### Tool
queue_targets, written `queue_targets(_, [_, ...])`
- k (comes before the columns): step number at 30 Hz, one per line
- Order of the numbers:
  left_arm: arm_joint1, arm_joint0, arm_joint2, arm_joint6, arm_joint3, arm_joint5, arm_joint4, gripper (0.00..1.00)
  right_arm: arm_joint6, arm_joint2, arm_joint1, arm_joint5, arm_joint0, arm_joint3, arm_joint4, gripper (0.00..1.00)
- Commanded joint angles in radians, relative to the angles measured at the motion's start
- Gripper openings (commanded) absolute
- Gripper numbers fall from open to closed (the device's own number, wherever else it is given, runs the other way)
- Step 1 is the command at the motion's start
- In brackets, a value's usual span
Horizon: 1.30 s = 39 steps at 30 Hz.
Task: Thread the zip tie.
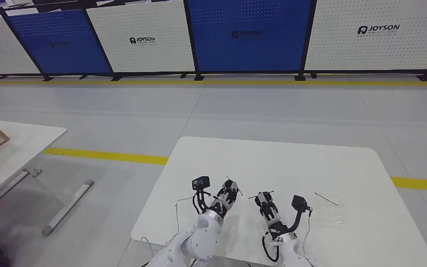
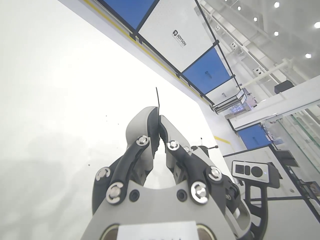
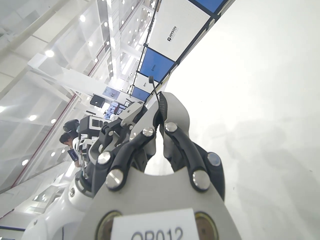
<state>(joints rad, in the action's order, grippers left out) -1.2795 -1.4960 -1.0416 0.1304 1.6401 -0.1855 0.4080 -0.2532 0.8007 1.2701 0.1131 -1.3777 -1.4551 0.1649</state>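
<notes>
The black zip tie's thin tail (image 2: pixel 157 98) sticks out past the fingertips of my left gripper (image 2: pixel 158 116), which is shut on it. My right gripper (image 3: pixel 160 102) is shut on another zip tie, whose small square head (image 3: pixel 151 78) stands just beyond its fingertips. In the top view the left gripper (image 1: pixel 230 190) and the right gripper (image 1: pixel 265 197) hover close together over the front of the white table (image 1: pixel 280 160), both pointing away from the robot, a short gap apart. No strap runs between the two grippers.
A spare black zip tie (image 1: pixel 327 198) lies on the table to the right, beside a clear plastic bag (image 1: pixel 333 215). The table's front edge runs under the arms. A second white table (image 1: pixel 27 140) stands off to the left.
</notes>
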Motion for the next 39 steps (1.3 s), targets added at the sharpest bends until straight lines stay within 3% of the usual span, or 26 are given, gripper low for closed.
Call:
queue_targets(1, [0.000,0.000,0.000,0.000,0.000,0.000,0.000,0.00,0.001,0.000,0.000,0.000,-0.001,0.000,0.000,0.00])
queue_targets(5, [0.000,0.000,0.000,0.000,0.000,0.000,0.000,0.00,-0.035,-0.010,0.013,-0.016,0.004,0.010,0.034,0.00])
queue_targets(11, [-0.014,0.009,-0.015,0.036,0.009,-0.060,-0.115,0.00,-0.153,-0.020,0.034,0.008,0.003,0.031,0.096,0.00])
queue_targets(21, [-0.016,0.008,-0.013,0.014,0.017,-0.056,-0.137,0.00,-0.153,-0.020,0.034,0.008,0.003,0.031,0.096,0.00])
queue_targets(26, [-0.016,0.008,-0.013,0.014,0.017,-0.056,-0.137,0.00,-0.109,-0.005,0.039,0.037,-0.002,0.019,0.056,0.00])
queue_targets(29, [-0.016,0.008,-0.013,0.014,0.017,-0.056,-0.137,0.00,-0.065,-0.002,0.048,0.046,0.022,0.045,0.026,0.00])
queue_targets(35, [-0.016,0.008,-0.013,0.014,0.017,-0.056,-0.137,0.00,-0.053,-0.021,0.075,0.012,0.063,0.106,0.010,0.00])
queue_targets(39, [-0.016,0.008,-0.013,0.014,0.017,-0.056,-0.137,0.00,-0.053,-0.021,0.075,0.012,0.063,0.106,0.010,0.00])
